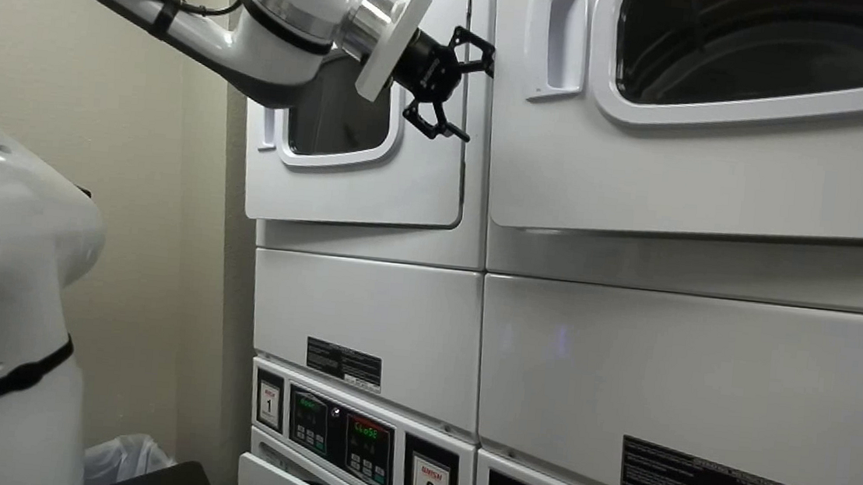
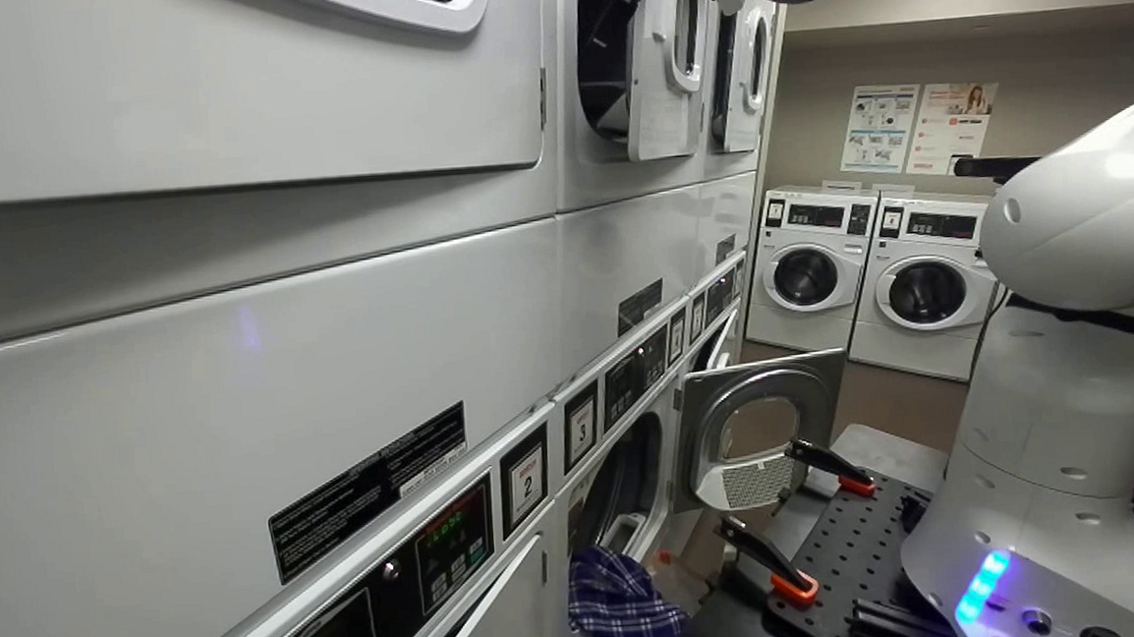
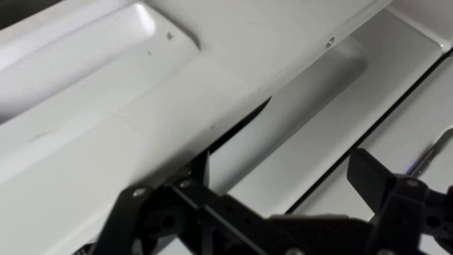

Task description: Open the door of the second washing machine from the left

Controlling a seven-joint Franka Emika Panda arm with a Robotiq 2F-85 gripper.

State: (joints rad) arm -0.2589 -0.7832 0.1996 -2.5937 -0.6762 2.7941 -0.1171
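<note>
The second washing machine (image 1: 671,365) is a white stacked unit; it also shows in an exterior view (image 2: 612,242). Its white upper door (image 1: 686,187), with a dark window and handle recess, stands partly swung out. It also shows ajar in an exterior view (image 2: 663,116), a dark opening beside it. My gripper (image 1: 477,99) is open at the door's left edge. In the wrist view, the gripper (image 3: 283,164) has one finger tucked behind the door's edge (image 3: 226,113); its tip is partly hidden. The other finger is outside, over the neighbouring unit's front. My gripper is partly cut off in an exterior view (image 2: 626,0).
The first unit's closed upper door (image 1: 357,197) lies behind my arm. Below, an open lower door (image 2: 768,385) juts toward the robot base (image 2: 1050,486). A plaid cloth (image 2: 619,601) hangs from that lower drum. A third unit's upper door (image 2: 746,101) also stands open.
</note>
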